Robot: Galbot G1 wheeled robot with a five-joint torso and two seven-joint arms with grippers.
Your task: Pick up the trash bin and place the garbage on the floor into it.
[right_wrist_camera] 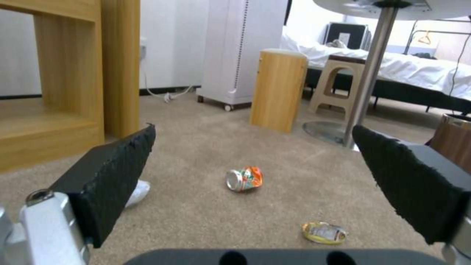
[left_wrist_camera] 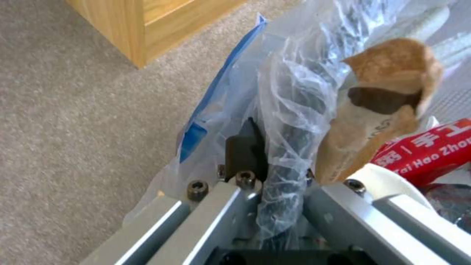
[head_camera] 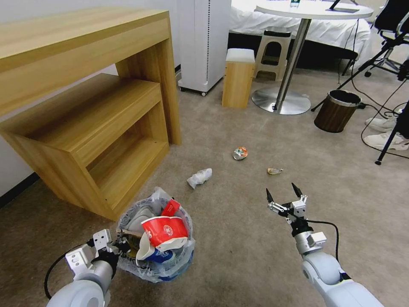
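Left wrist view: the left gripper (left_wrist_camera: 275, 173) has its jaws pinched on the bag-covered rim of the small round blue trash bin lined with crinkly translucent plastic (left_wrist_camera: 289, 110), one black finger (left_wrist_camera: 245, 147) lying outside the liner. In the head view this left gripper (head_camera: 114, 246) holds the trash bin (head_camera: 155, 234) at its near left edge, over the beige short-pile carpet floor (head_camera: 238, 238), just in front of the light wooden two-tier desk (head_camera: 85, 111). The bin is heaped: one red-and-white paper cup (head_camera: 165, 231) lies on top, one red wrapper (head_camera: 171, 207) behind it.

The right gripper (head_camera: 284, 194) hangs above the floor to the robot's right, jaws spread wide and holding nothing. Three pieces of garbage lie on the floor beyond it: one crushed orange-and-silver can (head_camera: 240, 153), one small flattened yellowish bottle (head_camera: 275, 171) nearest the right gripper, and one crumpled white tissue (head_camera: 199, 177) toward the desk. One brown wood-look bin with a metal rim (head_camera: 336, 111) stands well apart, near the round pedestal table (head_camera: 294, 25).
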